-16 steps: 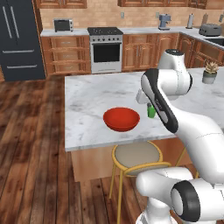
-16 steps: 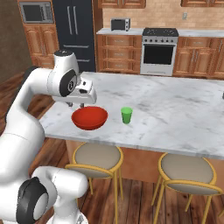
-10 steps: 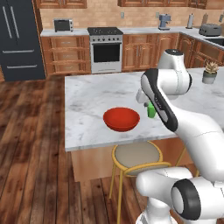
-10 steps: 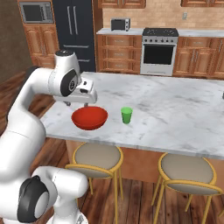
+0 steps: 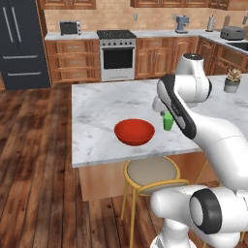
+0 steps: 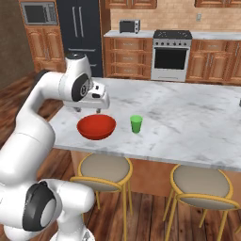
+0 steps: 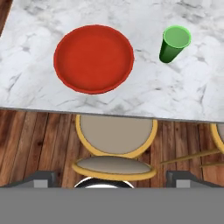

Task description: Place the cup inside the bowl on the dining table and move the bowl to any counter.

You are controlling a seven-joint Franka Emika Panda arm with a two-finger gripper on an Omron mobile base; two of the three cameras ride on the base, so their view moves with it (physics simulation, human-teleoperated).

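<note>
Green plastic tumbler (image 7: 174, 43), small and handleless, stands upright on the white-grey veined marble dining table (image 6: 188, 117), just beside the wide glossy red bowl (image 7: 93, 58) but apart from it, both near the table's front edge. From the left base camera my own forearm covers part of the cup, but most of the green still shows there (image 5: 167, 121). My two-finger gripper (image 7: 109, 177) hangs above the table edge with its jaws spread wide and nothing between them; its dark tips are cut off at the bottom of the hand camera. Below the table edge sit round cushioned stools with yellow metal frames (image 7: 114, 135), one directly under the bowl. A small potted plant in a grey pot (image 5: 232, 81) stands at the table's far end. Behind, a marble counter over brown wooden cabinets (image 6: 127, 34) flanks a steel oven (image 5: 116, 54).
</note>
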